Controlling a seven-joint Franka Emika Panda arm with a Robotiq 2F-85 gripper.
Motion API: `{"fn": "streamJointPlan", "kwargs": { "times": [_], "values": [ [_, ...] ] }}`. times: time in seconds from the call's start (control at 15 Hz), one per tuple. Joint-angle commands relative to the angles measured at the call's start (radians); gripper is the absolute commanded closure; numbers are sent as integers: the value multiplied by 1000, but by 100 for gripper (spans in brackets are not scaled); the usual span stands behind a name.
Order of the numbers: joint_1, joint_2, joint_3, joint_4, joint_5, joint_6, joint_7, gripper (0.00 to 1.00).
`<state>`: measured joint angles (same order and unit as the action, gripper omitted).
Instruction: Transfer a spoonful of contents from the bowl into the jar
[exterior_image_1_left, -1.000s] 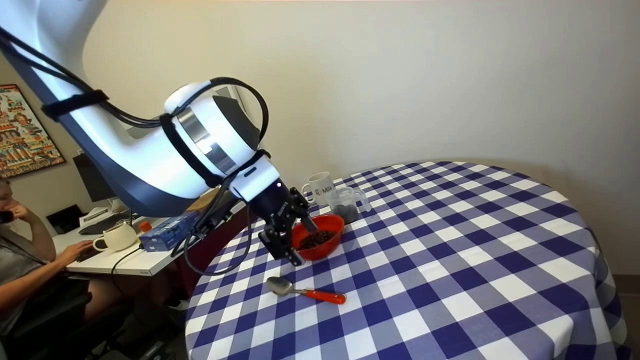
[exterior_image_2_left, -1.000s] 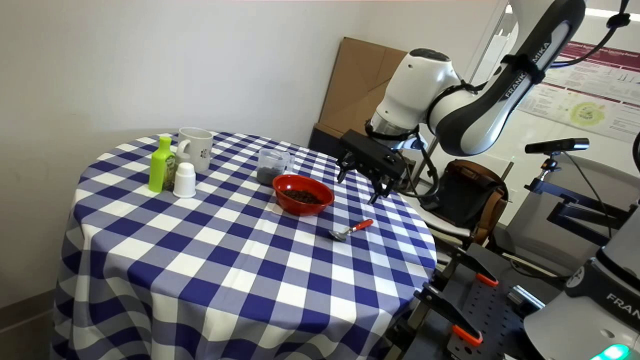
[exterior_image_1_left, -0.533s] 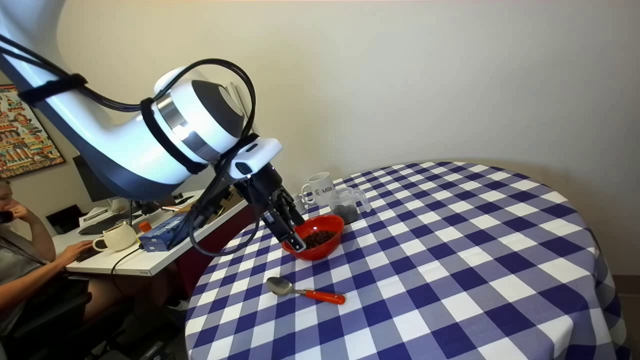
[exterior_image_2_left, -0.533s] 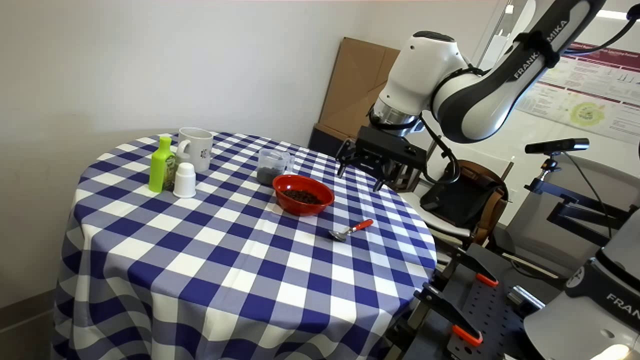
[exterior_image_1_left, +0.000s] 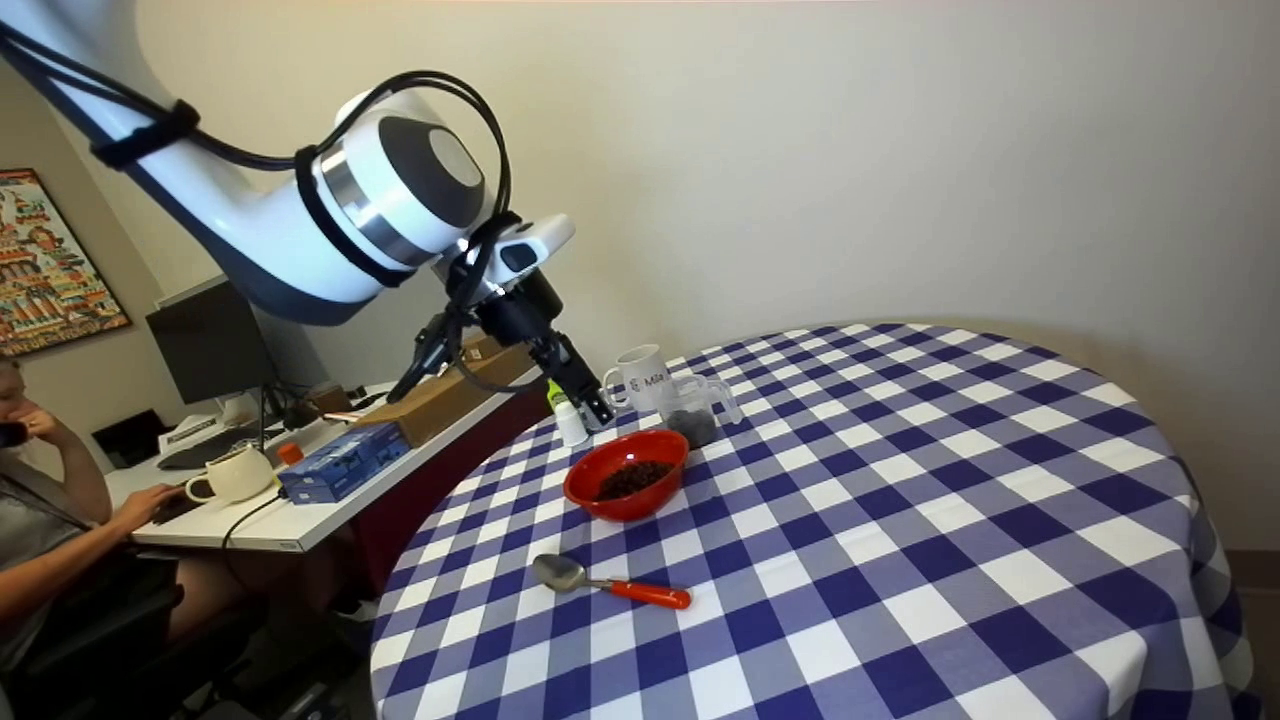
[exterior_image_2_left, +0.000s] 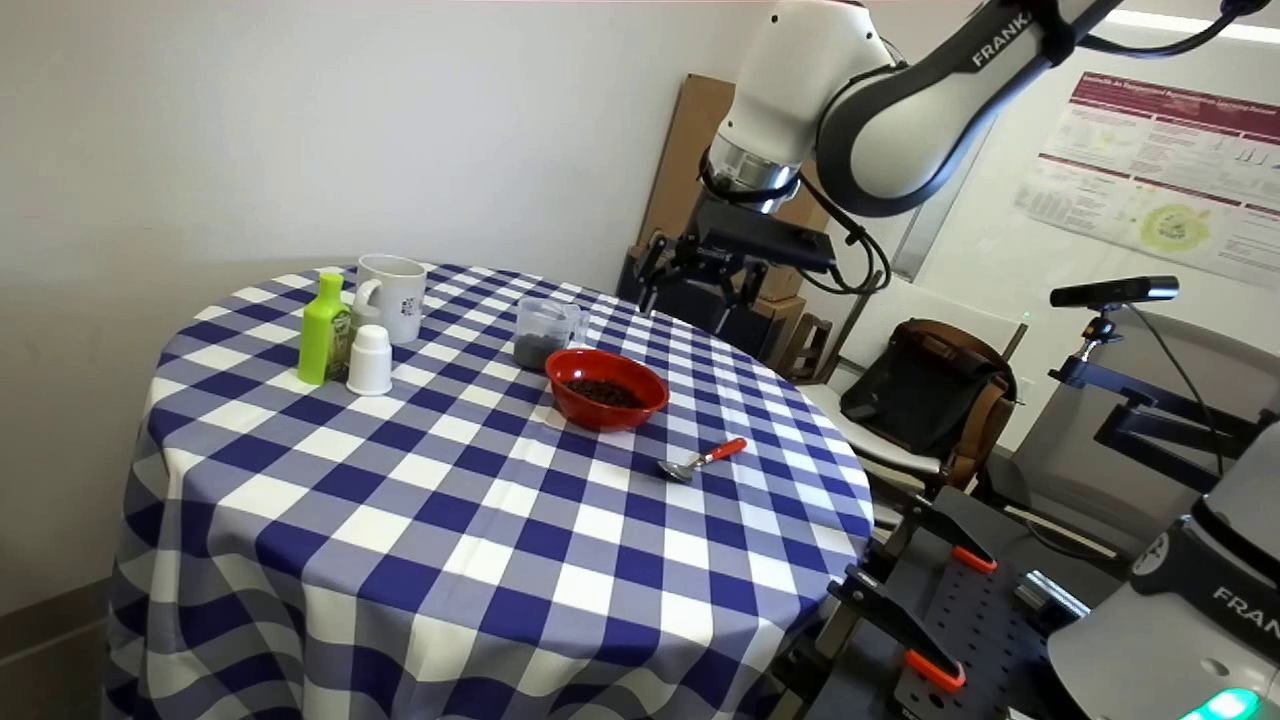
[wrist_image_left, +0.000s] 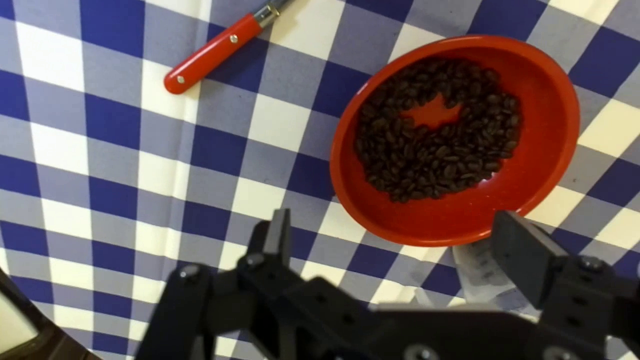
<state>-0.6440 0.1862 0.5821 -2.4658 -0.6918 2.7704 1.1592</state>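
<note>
The red bowl (exterior_image_1_left: 650, 500) holds dark beans and stands on the checked cloth in both exterior views (exterior_image_2_left: 603, 415); the wrist view (wrist_image_left: 545, 125) looks down into it. The spoon (exterior_image_1_left: 650, 594) with a red handle lies flat in front of it, also in an exterior view (exterior_image_2_left: 722, 450); the wrist view (wrist_image_left: 215, 54) shows mainly its handle. A clear handled jug (exterior_image_1_left: 690, 425) with dark contents (exterior_image_2_left: 537, 348), the only jar-like thing, stands beside the bowl; a finger partly hides it in the wrist view (wrist_image_left: 477, 267). My gripper (exterior_image_2_left: 685, 314) is open and empty, raised above table height, fingers apart (wrist_image_left: 393, 216).
A white mug (exterior_image_1_left: 643, 374), a green bottle (exterior_image_2_left: 322, 330) and a white shaker (exterior_image_2_left: 370, 362) stand on the table beyond the jug. A desk with a blue box (exterior_image_1_left: 345, 465) and a seated person (exterior_image_1_left: 60, 530) is beside the table.
My gripper has risen away from beside the bowl, staying open. The shaker and green bottle now show below it in an exterior view. The bowl, spoon and jug have not moved.
</note>
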Motion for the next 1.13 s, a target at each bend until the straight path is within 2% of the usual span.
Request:
{"fn": "streamJointPlan", "kwargs": {
  "times": [0.0,0.2,0.27,0.33,0.47,0.6,1.07],
  "values": [
    [-164,29,175,106,194,-101,-268,0],
    [-268,-14,266,202,424,-224,-488,0],
    [-9,-44,11,131,422,-122,-441,0],
    [10,-48,-16,155,463,-139,-484,0],
    [130,-48,-142,152,474,-134,-490,0],
    [175,-47,-171,143,475,-131,-488,0],
    [180,-48,-178,142,474,-131,-487,0]
  ]
}}
